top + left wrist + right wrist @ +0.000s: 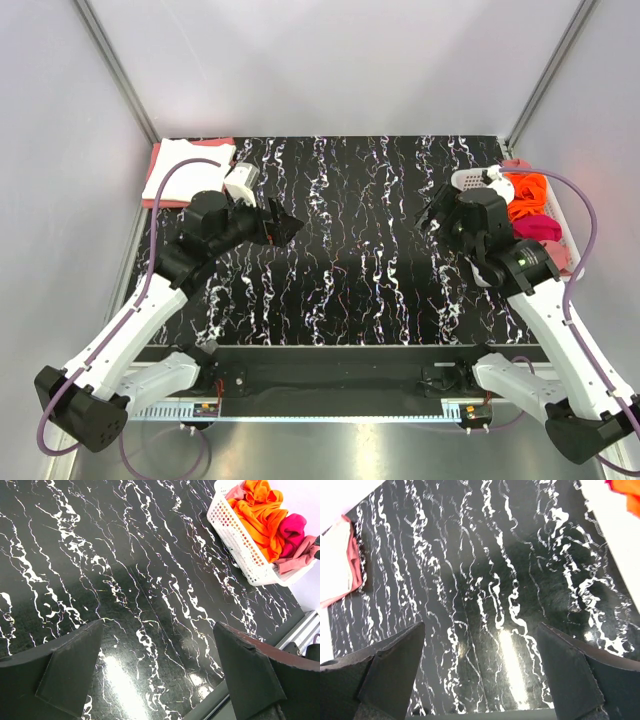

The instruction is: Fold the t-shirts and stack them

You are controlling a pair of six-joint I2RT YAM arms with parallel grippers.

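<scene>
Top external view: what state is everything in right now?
left hand, open, empty
right hand, open, empty
white t-shirt, folded, stacked on red t-shirt
orange t-shirt, crumpled in basket
crimson t-shirt, crumpled in basket
pink t-shirt, crumpled in basket

Folded white shirt [185,168] atop red shirt [207,143]; orange shirt [530,190] bunched

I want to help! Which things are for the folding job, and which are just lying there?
Job: white shirt folded on a red shirt; orange shirt, crimson shirt, pink shirt in the basket.
Lying about: basket, table.
</scene>
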